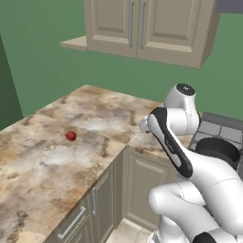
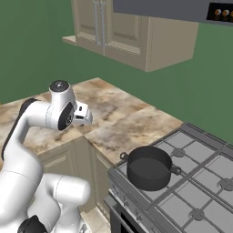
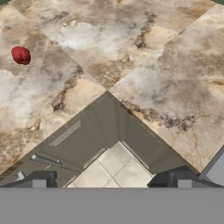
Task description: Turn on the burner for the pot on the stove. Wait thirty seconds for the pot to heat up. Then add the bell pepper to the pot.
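Observation:
The small red bell pepper [image 1: 70, 136] lies on the marble counter [image 1: 42, 166], left of the inner corner; the hand view has the bell pepper [image 3: 20, 55] at its upper left. The dark grey pot [image 2: 149, 167] stands on the front left grate of the steel stove [image 2: 200, 182], and its rim [image 1: 218, 149] shows at the right of the left base view. My gripper [image 3: 109, 180] hangs open above the counter's inner corner, well away from pepper and pot. Nothing is between its fingertips [image 3: 39, 179]. The hand [image 2: 83, 115] points down beside the white arm.
The L-shaped counter [image 2: 132, 123] wraps a corner with beige base cabinets [image 1: 142, 185] and tiled floor [image 3: 111, 168] below. Beige wall cabinets [image 1: 142, 28] hang above the counter. A corner of the stove [image 3: 216, 168] edges into the hand view.

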Available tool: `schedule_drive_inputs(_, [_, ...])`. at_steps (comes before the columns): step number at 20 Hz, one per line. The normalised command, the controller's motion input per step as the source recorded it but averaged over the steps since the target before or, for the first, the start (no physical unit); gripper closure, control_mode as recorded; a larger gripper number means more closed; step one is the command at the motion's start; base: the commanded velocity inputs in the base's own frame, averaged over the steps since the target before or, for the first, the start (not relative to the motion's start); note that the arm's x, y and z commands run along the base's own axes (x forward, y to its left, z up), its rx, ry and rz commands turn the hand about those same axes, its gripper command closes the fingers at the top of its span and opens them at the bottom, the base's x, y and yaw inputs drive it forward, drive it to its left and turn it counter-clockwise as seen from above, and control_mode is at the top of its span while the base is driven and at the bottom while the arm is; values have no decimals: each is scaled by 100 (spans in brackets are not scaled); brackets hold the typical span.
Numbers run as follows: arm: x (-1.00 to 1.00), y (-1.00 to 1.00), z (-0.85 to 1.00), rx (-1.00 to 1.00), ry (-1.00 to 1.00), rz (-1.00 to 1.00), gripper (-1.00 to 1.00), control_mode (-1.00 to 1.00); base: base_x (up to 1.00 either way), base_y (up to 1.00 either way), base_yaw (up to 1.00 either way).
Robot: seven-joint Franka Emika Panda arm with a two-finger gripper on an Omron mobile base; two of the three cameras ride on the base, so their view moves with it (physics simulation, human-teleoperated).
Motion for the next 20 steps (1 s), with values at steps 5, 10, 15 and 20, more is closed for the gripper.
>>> schedule_drive_inputs(5, [0, 0, 0, 0, 0, 0, -100, -100, 0, 0, 0])
schedule_drive_inputs(10, [0, 0, 0, 0, 0, 0, -100, -100, 0, 0, 0])
schedule_drive_inputs(15, [0, 0, 0, 0, 0, 0, -100, -100, 0, 0, 0])
schedule_drive_inputs(20, [0, 0, 0, 0, 0, 0, -100, -100, 0, 0, 0])
